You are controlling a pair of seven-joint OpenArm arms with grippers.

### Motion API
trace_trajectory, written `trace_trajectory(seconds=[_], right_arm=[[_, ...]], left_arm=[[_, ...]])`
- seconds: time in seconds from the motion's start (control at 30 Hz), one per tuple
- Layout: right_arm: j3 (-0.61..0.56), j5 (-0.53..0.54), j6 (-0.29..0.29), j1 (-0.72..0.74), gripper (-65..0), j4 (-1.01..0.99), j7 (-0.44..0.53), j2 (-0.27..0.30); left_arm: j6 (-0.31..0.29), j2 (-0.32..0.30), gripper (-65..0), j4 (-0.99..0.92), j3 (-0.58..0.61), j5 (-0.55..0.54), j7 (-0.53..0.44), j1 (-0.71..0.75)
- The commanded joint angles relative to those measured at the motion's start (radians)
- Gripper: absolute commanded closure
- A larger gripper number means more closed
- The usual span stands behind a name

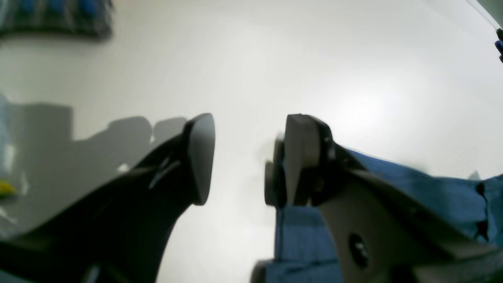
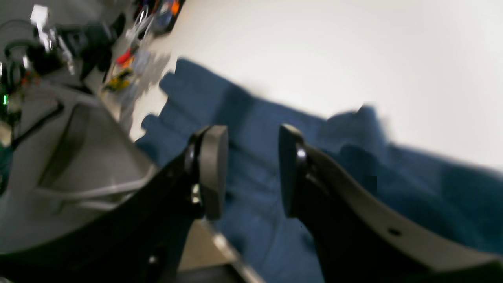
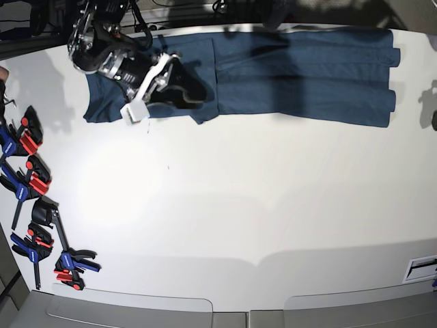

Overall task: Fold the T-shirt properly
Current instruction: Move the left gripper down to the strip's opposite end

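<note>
A white worktop (image 3: 225, 205) fills the overhead base view. Along its far edge, from about 10 o'clock to 2 o'clock, lies the T-shirt (image 3: 307, 75), a dark blue band folded lengthwise, its long axis running left to right.

The right arm's tool (image 3: 140, 102) hangs over the shirt's 10 o'clock end, so this arm is plainly the nearer one to that end. In its wrist view the right tool (image 2: 251, 173) has its two pads parted with nothing between them; blue cloth lies beneath and beyond them, stretching away toward 3 o'clock.

The left arm is almost entirely cut off in the base view at the 3 o'clock edge. In its wrist view the left tool (image 1: 245, 159) stands part open and empty, over bare worktop, with the shirt's edge (image 1: 424, 188) just behind the right-hand pad toward 4 o'clock.

A row of blue and red clamps (image 3: 31, 205) sits at 9 o'clock, well apart from the shirt.

Both wrist views are blurred. The white neck label cannot be made out, and the right arm hides part of the sleeve end.
</note>
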Motion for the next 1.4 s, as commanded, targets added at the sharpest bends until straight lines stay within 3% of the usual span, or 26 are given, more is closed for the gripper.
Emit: trace_trajectory(seconds=[0.0,0.27,0.47,0.67,1.0,1.17,1.27,1.37], right_arm=[[0.003,0.019,0.006,0.013,-20.1,0.018,0.023,0.006],[0.002,-0.026,0.006,0.019,-20.1,0.018,0.056,0.005],[0.002,-0.026,0.006,0.019,-20.1,0.018,0.074,0.005],[0.002,-0.026,0.006,0.019,-20.1,0.018,0.091,0.005],[0.002,-0.026,0.006,0.019,-20.1,0.018,0.093,0.005],[0.002,-0.026,0.006,0.019,-20.1,0.018,0.093,0.005],[0.002,-0.026,0.006,0.019,-20.1,0.018,0.093,0.005],[0.002,-0.026,0.006,0.019,-20.1,0.018,0.093,0.005]], left_arm=[[-0.004,-0.015,-26.7,0.014,-0.01,-0.023,-0.029,0.014],[-0.004,0.072,-26.8,0.014,-0.01,-0.02,-0.071,0.143],[-0.007,0.146,-35.2,0.013,-0.01,-0.021,-0.067,0.185],[-0.007,0.215,-35.3,0.011,0.024,-0.019,-0.068,0.19],[-0.008,0.223,-35.2,0.011,0.213,-0.019,-0.103,0.19],[-0.008,0.222,-35.2,0.011,0.234,-0.019,-0.124,0.187],[-0.011,0.223,-31.0,0.011,0.234,-0.019,-0.125,0.188],[-0.011,0.223,-21.1,0.011,0.234,-0.019,-0.145,0.188]])
